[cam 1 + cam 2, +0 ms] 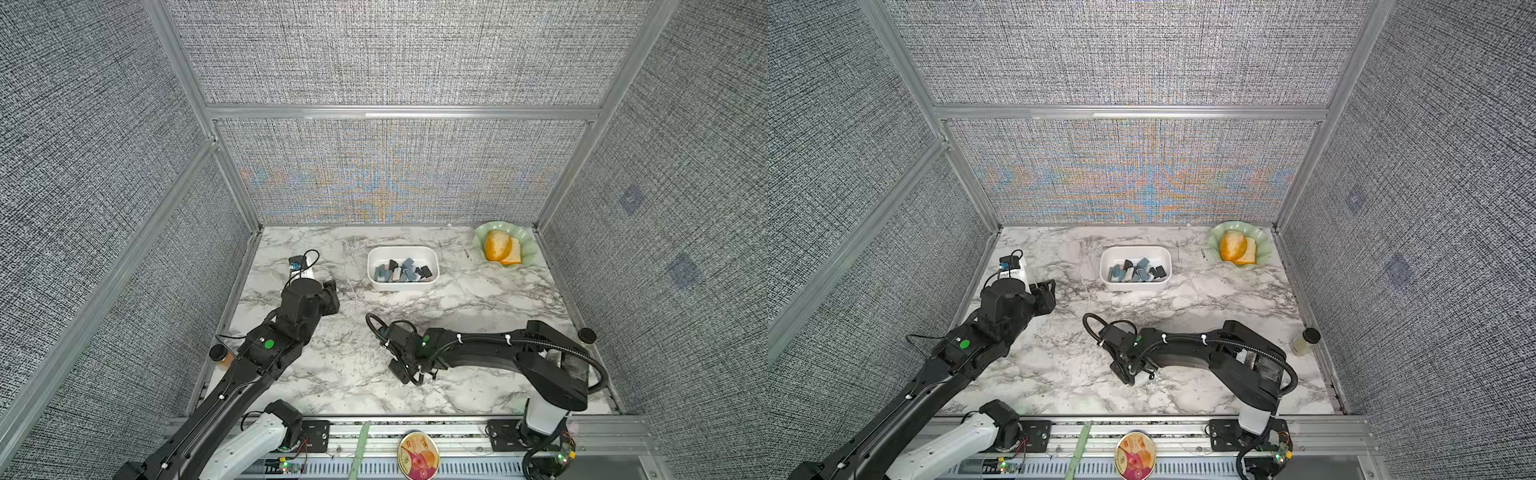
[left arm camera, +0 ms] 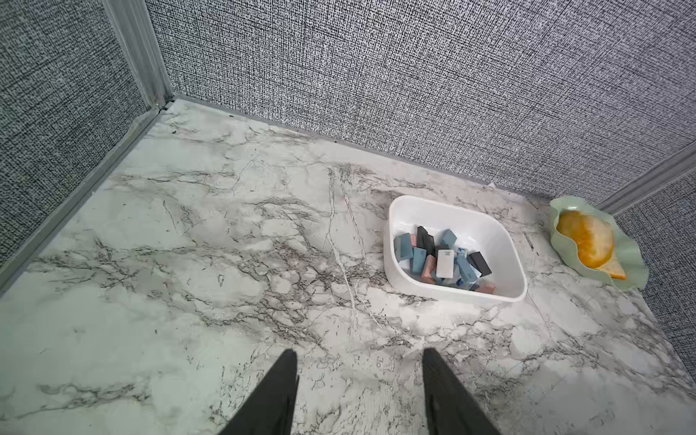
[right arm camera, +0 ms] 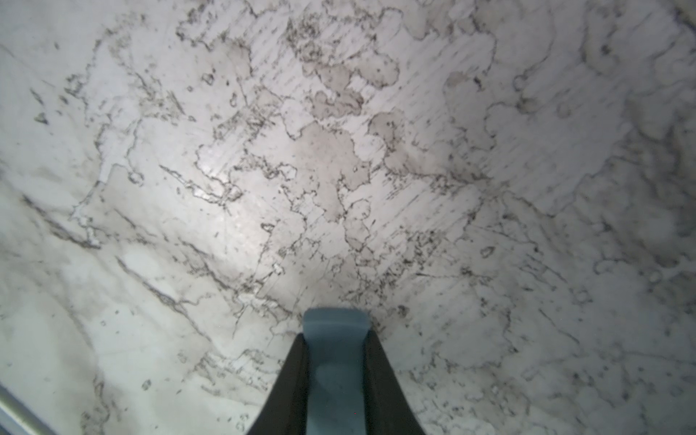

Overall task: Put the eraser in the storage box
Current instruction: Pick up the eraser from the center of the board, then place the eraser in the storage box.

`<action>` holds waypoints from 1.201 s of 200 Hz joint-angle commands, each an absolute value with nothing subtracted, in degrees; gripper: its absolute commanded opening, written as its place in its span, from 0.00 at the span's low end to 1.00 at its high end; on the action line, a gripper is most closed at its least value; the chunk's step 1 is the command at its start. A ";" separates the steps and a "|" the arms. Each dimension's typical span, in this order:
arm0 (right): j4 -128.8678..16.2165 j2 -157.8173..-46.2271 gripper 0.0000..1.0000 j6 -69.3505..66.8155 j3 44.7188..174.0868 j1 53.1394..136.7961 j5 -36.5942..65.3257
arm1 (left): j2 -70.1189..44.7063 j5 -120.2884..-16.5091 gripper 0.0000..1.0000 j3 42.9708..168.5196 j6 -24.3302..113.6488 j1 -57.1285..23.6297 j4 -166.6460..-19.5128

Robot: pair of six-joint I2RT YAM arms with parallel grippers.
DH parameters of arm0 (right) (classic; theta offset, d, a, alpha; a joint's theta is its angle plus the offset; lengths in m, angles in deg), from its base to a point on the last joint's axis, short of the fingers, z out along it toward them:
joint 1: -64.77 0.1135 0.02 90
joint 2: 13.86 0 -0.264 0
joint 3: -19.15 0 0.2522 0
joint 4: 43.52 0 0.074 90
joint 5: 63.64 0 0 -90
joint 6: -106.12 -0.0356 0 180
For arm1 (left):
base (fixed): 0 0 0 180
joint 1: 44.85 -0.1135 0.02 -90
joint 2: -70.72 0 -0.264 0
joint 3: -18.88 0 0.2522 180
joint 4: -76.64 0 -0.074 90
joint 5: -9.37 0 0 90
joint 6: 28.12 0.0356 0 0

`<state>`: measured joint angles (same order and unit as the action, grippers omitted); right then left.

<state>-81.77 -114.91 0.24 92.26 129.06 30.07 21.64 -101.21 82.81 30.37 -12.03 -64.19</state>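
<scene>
In the right wrist view a blue-grey eraser (image 3: 334, 361) sits squeezed between the black fingers of my right gripper (image 3: 335, 335), just above the marble table (image 3: 339, 169). The top views show that gripper (image 1: 402, 374) pointing down at the table's front middle, and the eraser is hidden under it there. The white storage box (image 1: 402, 287) stands at the back middle, well beyond the right gripper, with several blue, black, pink and white erasers (image 2: 440, 260) inside. My left gripper (image 2: 357, 354) hovers open and empty over the left side (image 1: 331, 291), with the box (image 2: 452, 295) ahead to its right.
A pale green scalloped dish (image 1: 528, 245) with orange and yellow pieces sits in the back right corner. A small black-capped bottle (image 1: 1306, 340) stands at the right edge, another black cap (image 1: 217, 352) at the left edge. Fabric walls close three sides; a round tin (image 1: 417, 455) lies on the front rail.
</scene>
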 commanded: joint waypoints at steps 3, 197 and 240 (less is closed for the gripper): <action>-85.65 -114.16 0.20 -0.41 93.20 128.39 27.51 | 21.70 -101.52 0.55 82.80 31.02 -12.15 -64.56; -96.13 -125.69 0.21 9.55 132.01 102.04 24.08 | 16.90 -100.57 0.56 82.92 31.92 -12.11 -68.68; -97.94 -135.09 0.22 9.74 142.47 98.25 23.55 | 16.41 -100.44 0.57 82.36 31.16 -12.15 -69.74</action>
